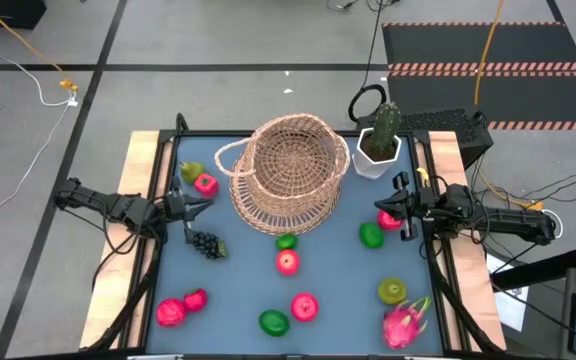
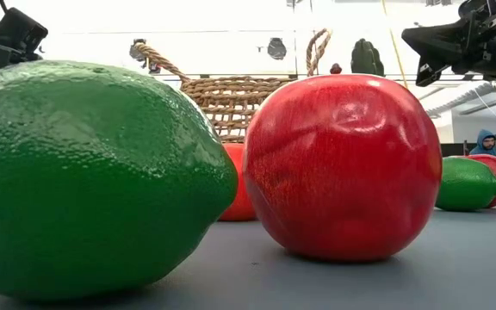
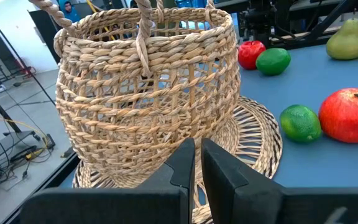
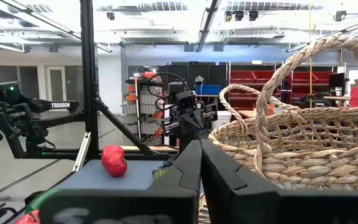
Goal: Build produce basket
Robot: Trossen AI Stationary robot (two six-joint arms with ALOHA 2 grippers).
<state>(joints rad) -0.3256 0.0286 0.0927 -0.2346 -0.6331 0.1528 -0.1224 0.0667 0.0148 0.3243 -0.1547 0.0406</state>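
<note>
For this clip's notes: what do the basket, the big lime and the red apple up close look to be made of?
The basket looks like tan woven wicker or rope: open weave, twisted handle, matte. The lime appears to be moulded plastic or foam, with a pebbled, faintly glossy green skin. The red apple looks like painted plastic: streaky red coat with shiny highlights. Both are probably toy fruit, though the exact material is uncertain.

2 black jointed arms, blocky black fingers (image 3: 182, 168).

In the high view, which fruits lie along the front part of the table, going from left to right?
Red fruit pair → green lime → red apple → yellow-green pear → pink dragon fruit.
</note>
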